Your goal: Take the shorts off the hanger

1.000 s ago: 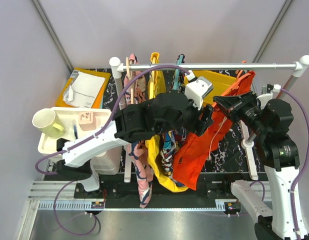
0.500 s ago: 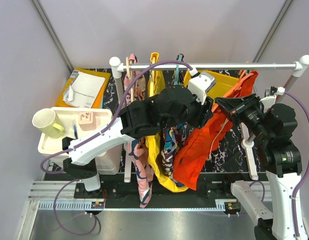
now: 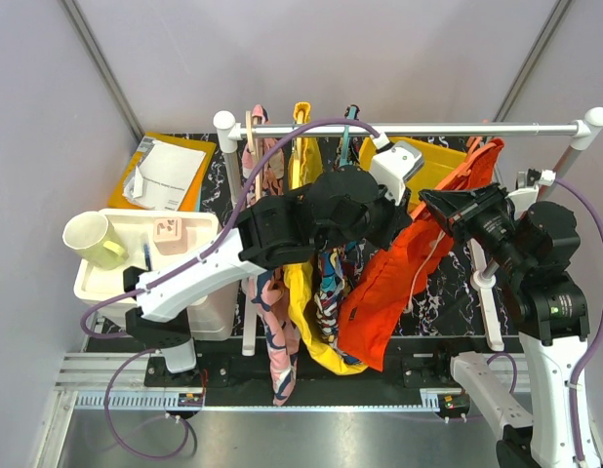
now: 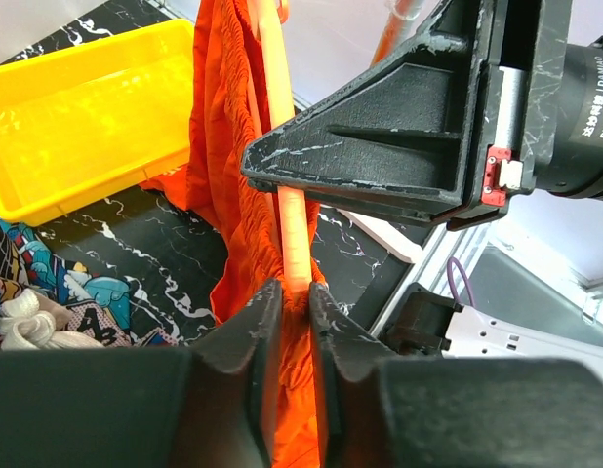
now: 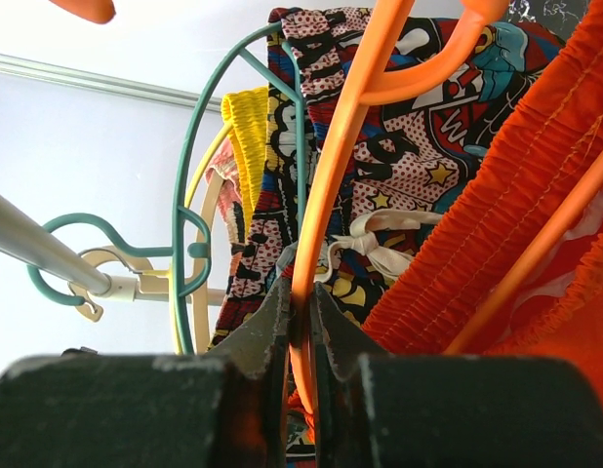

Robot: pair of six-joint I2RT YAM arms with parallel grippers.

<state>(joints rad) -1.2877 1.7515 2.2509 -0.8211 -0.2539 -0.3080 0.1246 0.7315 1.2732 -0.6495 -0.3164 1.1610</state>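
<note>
The orange-red shorts (image 3: 389, 283) hang from the slim orange hanger (image 3: 474, 148) at the right of the rail. In the left wrist view the shorts (image 4: 228, 127) run down beside the hanger's bar (image 4: 287, 185), and my left gripper (image 4: 295, 292) is shut on the fabric at the bar's lower end. My right gripper (image 5: 301, 297) is shut on the hanger's orange arm (image 5: 345, 127), with the gathered waistband (image 5: 497, 224) to its right. From above, the left gripper (image 3: 404, 222) and the right gripper (image 3: 428, 200) sit close together at the shorts' upper edge.
A white rail (image 3: 409, 128) carries a teal hanger (image 5: 199, 195), patterned garments (image 3: 331, 283) and a yellow garment (image 3: 306, 322). A yellow bin (image 3: 428, 161) lies behind the shorts. A white tray (image 3: 184, 229) with a mug (image 3: 92, 241) sits on the left.
My left gripper has shifted slightly at the shorts and closed on the fabric. The right gripper has kept its hold on the hanger, shifting slightly.
</note>
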